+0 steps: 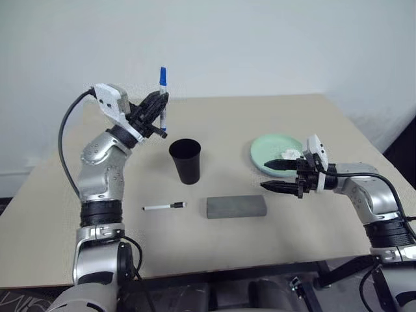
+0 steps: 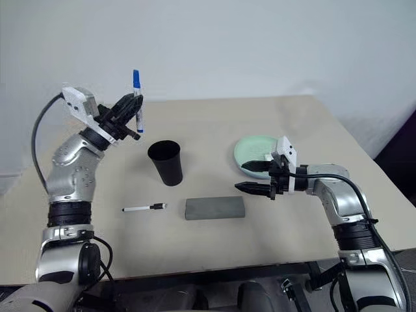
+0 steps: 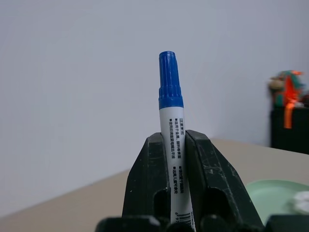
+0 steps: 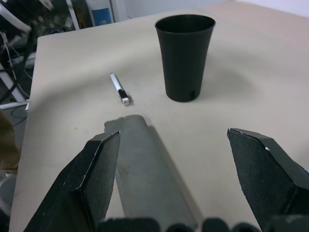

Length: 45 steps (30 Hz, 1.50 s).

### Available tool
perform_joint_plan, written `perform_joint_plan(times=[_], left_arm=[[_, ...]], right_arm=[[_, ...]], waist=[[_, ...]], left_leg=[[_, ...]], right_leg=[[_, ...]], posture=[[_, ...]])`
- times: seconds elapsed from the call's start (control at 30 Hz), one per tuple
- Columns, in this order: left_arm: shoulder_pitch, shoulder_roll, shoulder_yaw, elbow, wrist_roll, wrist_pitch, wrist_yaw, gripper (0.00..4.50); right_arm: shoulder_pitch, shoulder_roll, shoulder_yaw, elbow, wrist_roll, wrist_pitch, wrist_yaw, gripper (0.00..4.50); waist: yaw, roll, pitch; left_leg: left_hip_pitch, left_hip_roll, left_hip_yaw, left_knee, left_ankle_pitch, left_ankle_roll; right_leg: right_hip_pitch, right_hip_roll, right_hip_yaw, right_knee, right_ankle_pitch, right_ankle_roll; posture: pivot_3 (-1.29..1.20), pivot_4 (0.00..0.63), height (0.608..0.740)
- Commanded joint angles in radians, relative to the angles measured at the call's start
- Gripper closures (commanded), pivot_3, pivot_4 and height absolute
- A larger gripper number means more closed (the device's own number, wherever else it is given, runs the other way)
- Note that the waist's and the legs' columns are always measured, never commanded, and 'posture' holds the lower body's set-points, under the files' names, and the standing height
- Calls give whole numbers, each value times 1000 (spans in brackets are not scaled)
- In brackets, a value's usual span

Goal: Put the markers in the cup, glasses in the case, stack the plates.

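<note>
The left gripper is raised above the table's far left part, its two black fingers clamped on a marker with a white barrel and blue cap. The marker stands nearly upright, cap on top, well above the fingertips. In the left wrist view the barrel sits squeezed between both fingers, with printed text running along it.

Below and just to the right of that gripper, a black cup stands upright on the table, rim up. In front of the cup, nearer the robot, a second marker lies flat, white with a black cap. Just to its right lies the grey case, closed, long side across the table.

The right gripper hovers low over the table to the right of the case, pointing left toward it, its fingers spread wide apart and holding nothing. The right wrist view looks between those fingers at the case, the black-capped marker and the cup beyond.

Behind the right gripper a mint green plate rests on the table, with something small and white on it.
</note>
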Motion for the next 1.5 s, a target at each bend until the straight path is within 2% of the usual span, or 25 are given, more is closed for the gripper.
perform_joint_plan(times=[0.03, 0.3, 1.1, 1.4, 1.5], left_arm=[[-55, -35, -3, 51, -5, -61, 4, 4400], [-60, -94, -13, 97, -39, -39, -41, 4400], [-19, -105, -40, 115, -13, -30, -79, 4400], [-38, -103, -49, 141, -7, -47, -79, 1362], [-38, -101, -48, 133, -9, -43, -80, 1362]], right_arm=[[-26, 5, -11, -31, 15, -4, -3, 655], [-11, 5, -17, -49, 19, -4, -17, 655], [-24, 24, -23, -81, 66, 37, -19, 655], [-15, 21, -28, -90, 67, 40, -29, 655], [-15, 22, -28, -89, 67, 39, -32, 655]], waist=[[0, 0, 0], [-3, -1, 0], [-3, -1, 0], [-3, -1, 0], [-3, -1, 0]], left_leg=[[0, 0, 0, 0, 0, 0], [-1, 0, 0, 0, 0, 0], [-1, 1, 1, 0, 0, 0], [-1, 1, 1, 0, 0, 0], [-1, 1, 1, 0, 0, 0]], right_leg=[[0, 0, 0, 0, 0, 0], [-1, 0, 0, 0, 1, 0], [-2, 0, 0, 0, 1, 0], [-2, 0, 0, 0, 1, 0], [-2, 0, 0, 0, 1, 0]], posture=[[0, 0, 740], [0, 0, 740], [0, 0, 740], [0, 0, 740], [0, 0, 740]])
